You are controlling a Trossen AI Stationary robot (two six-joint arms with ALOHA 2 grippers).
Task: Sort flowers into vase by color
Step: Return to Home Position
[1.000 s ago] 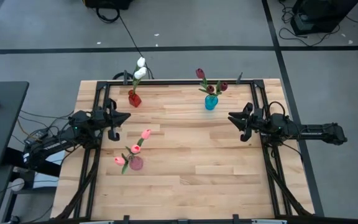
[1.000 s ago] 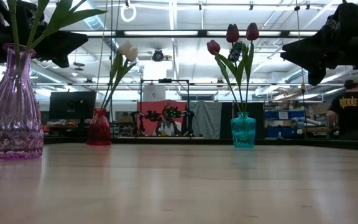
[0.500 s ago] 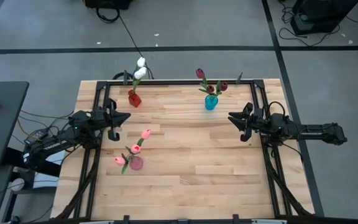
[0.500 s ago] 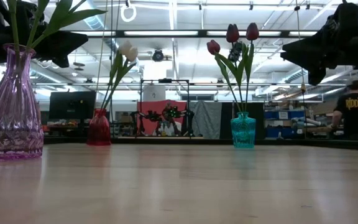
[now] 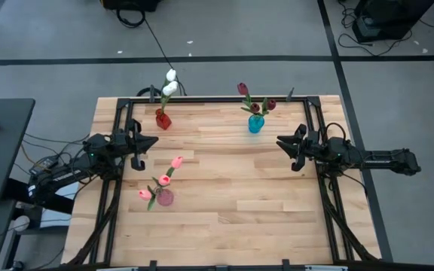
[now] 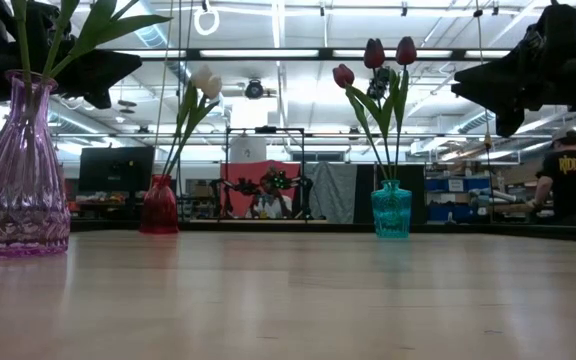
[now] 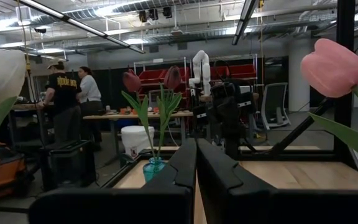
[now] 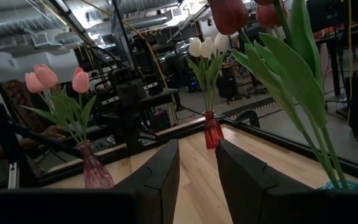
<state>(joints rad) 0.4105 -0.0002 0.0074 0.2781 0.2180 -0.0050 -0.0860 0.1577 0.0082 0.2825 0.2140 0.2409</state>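
The only writing I can spot is yellow lettering across the back of a dark shirt on a person (image 6: pixel 574 184) past the far right of the table (image 5: pixel 232 218). It seems to end in "BOX", but the rest is too small for me to read. From the left wrist view another dark shirt with yellow print shows on one of two people (image 7: pixel 61 102) standing off behind the benches, equally unreadable. I see no labels on the vases. There are three vases and nine tulips, three to each. The red vase (image 5: pixel 163 119) at the far left edge holds the three white tulips (image 5: pixel 170 86). The blue vase (image 5: pixel 255 124), also at the far edge and right of centre, holds the three maroon tulips (image 6: pixel 373 53). The pink vase (image 5: pixel 164 198), nearer and on the left half, holds the three pink tulips (image 5: pixel 165 179). The left gripper (image 5: pixel 151 141) hangs above the table's left side between the red and pink vases, its fingers drawn together with only a sliver between them. The right gripper (image 5: pixel 281 141) hangs above the right side, facing it across the boards, fingers a little apart and holding nothing.
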